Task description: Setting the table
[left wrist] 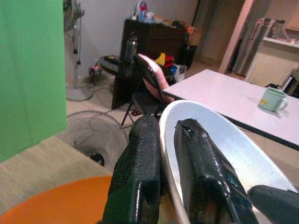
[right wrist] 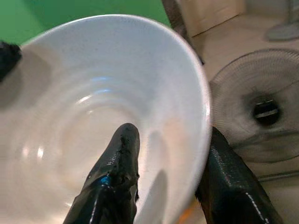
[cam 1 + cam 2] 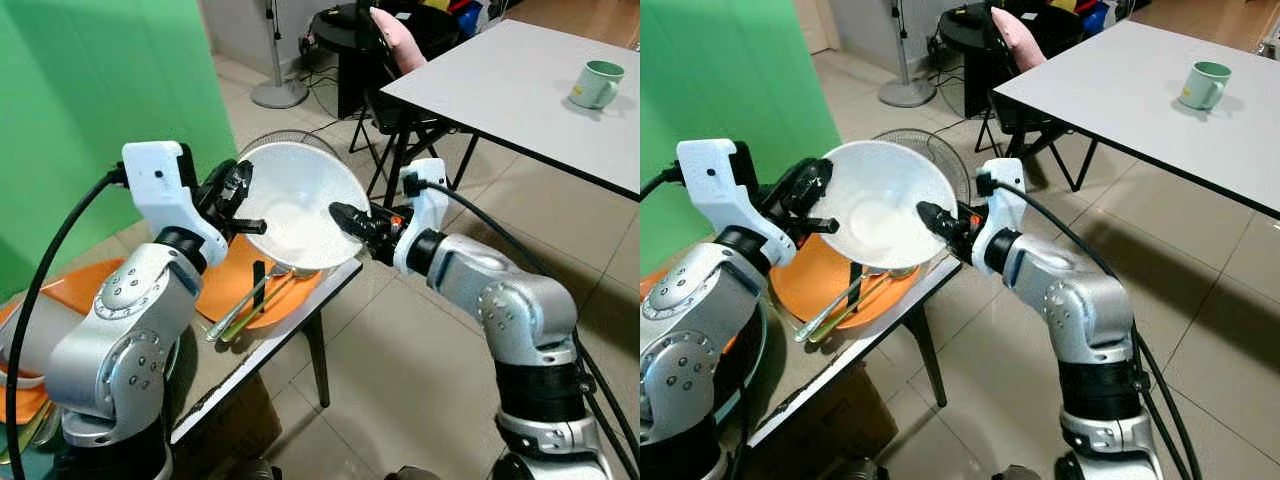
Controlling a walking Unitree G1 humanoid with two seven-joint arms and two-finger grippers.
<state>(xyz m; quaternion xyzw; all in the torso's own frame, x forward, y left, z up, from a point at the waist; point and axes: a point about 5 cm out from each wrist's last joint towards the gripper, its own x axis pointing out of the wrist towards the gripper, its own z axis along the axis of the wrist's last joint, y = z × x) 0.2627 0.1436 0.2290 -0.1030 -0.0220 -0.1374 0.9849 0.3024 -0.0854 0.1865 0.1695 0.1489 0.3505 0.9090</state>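
Gripping the white bowl (image 3: pixel 300 205) by opposite rims, our left tool (image 3: pixel 238 200) and right tool (image 3: pixel 350 222) hold it above the orange plate (image 3: pixel 235 285) and utensils (image 3: pixel 245 305); a green mug (image 3: pixel 597 84) sits on the far bench (image 3: pixel 500 85).

Both hands are taken up by the white bowl (image 3: pixel 298 205): the left hand (image 3: pixel 243 205) clamps its rim on one side, the right hand (image 3: pixel 350 220) pinches the opposite rim, so the bowl bridges the gap between them and blocks any pass there. Just beneath the hands, the orange plate (image 3: pixel 225 290) with utensils (image 3: pixel 245 305) lies on the near desk (image 3: pixel 270 345), leaving little room below. Behind the bowl a floor fan (image 3: pixel 930 150) stands low. Ahead and to the right of the right hand, open tiled floor (image 3: pixel 520 215) gives free passage toward the far desk (image 3: pixel 510 85), whose top is bare except for a green mug (image 3: pixel 597 83) near its far side. A dark chair (image 3: pixel 385 100) stands at that desk's near corner.
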